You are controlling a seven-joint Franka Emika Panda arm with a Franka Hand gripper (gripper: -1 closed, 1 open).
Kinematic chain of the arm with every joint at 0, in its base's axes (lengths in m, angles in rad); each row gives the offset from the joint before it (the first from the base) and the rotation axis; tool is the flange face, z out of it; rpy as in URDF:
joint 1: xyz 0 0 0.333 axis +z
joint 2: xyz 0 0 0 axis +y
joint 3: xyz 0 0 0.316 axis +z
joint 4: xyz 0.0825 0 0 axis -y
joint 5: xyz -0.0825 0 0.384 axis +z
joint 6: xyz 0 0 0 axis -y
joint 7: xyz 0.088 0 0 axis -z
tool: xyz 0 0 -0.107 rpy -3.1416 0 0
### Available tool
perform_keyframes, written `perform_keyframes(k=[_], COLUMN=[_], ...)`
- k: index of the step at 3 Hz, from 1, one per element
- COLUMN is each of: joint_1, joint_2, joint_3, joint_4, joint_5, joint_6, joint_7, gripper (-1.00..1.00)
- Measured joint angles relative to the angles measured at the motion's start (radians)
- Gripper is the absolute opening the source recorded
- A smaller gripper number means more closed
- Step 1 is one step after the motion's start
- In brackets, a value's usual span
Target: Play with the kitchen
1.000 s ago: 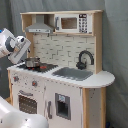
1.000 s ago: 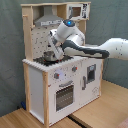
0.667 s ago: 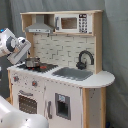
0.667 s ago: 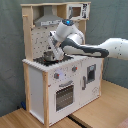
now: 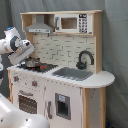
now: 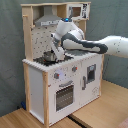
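In the first exterior view, we see our white arm (image 5: 14, 45) at nine o'clock, its claw (image 5: 29, 56) hanging just above a small metal pot (image 5: 32, 63) on the black stovetop (image 5: 40, 66); we cannot tell whether the claw is spread or pressed together. The tall white and light-wood toy kitchen (image 5: 65, 100) fills the middle, with its grey sink (image 5: 74, 73) and black faucet (image 5: 85, 59) toward three o'clock and the small microwave (image 5: 72, 23) at twelve o'clock.

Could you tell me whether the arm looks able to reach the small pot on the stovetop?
Probably yes: the gripper hangs just beside the pot on the stovetop, with nothing visible between them.
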Motion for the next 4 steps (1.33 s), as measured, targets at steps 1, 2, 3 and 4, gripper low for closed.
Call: perform_keyframes(k=[1, 2, 3, 4], joint_1=[-0.021, -0.052, -0.096, -0.144], joint_2=[0.019, 0.020, 0.020, 0.019], joint_3=[0.000, 0.010, 0.023, -0.001], joint_4=[0.000, 0.005, 0.096, 0.180], joint_5=[0.044, 0.066, 0.064, 0.024], joint_6=[-0.089, -0.181, -0.191, -0.212], joint_7=[0.019, 0.033, 0.034, 0.035], gripper=[1.00, 1.00, 1.00, 1.00])
